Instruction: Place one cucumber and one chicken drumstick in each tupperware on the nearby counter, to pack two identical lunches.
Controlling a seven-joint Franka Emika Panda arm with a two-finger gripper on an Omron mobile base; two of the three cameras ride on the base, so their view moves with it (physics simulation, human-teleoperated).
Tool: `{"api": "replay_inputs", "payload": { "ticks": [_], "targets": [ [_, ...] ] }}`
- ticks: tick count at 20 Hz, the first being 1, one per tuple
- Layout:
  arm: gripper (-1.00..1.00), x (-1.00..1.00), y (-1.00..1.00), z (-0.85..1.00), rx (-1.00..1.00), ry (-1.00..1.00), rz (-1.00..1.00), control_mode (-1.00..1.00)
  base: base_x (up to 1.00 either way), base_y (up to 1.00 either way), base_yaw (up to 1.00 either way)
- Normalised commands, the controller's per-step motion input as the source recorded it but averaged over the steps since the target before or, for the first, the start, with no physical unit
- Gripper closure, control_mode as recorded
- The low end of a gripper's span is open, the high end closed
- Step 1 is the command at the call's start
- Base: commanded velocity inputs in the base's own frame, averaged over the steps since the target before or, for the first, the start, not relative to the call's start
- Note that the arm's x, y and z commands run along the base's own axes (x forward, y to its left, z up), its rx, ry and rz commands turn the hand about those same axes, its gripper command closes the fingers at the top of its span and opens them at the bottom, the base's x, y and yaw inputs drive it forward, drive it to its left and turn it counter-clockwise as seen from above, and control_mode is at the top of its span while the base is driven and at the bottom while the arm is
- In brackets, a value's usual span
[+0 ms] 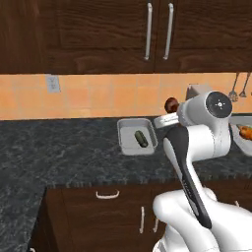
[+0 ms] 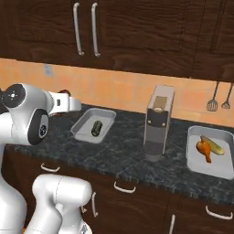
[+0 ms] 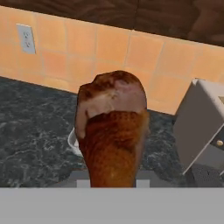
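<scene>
Reddish-brown glossy chicken drumstick (image 3: 113, 131) is riding clamped in the gripper (image 1: 171, 109); lowering gently beside the dark green cucumber (image 1: 141, 138) in the pale plastic tupperware (image 1: 129, 145) just below looks wisest.

I see a glossy reddish-brown drumstick (image 3: 113, 131), a matt pale plastic tupperware (image 1: 126, 129), a speckled dark stone counter (image 1: 59, 147), and wood-grain cabinets (image 1: 88, 34).

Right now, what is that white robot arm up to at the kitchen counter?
It is packing lunches. The arm's gripper is shut on a glossy reddish-brown chicken drumstick and holds it above the dark counter, near the shallow pale grey tray that already holds a small dark green cucumber. Further right, past a grey appliance, a second tray already holds a cucumber and a drumstick.
</scene>
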Motion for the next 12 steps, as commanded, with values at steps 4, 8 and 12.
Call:
{"api": "replay_inputs", "payload": {
  "ticks": [4,8,12],
  "targets": [
    [1.00,0.00,0.00,0.00,0.00,0.00,0.00,1.00,0.87,0.51,-0.51],
    [1.00,0.00,0.00,0.00,0.00,0.00,0.00,1.00,0.28,0.00,-0.50],
    [1.00,0.14,-0.06,-0.87,-0.05,0.13,-0.26,-1.00,0.00,0.00,0.00]
  ]
}}
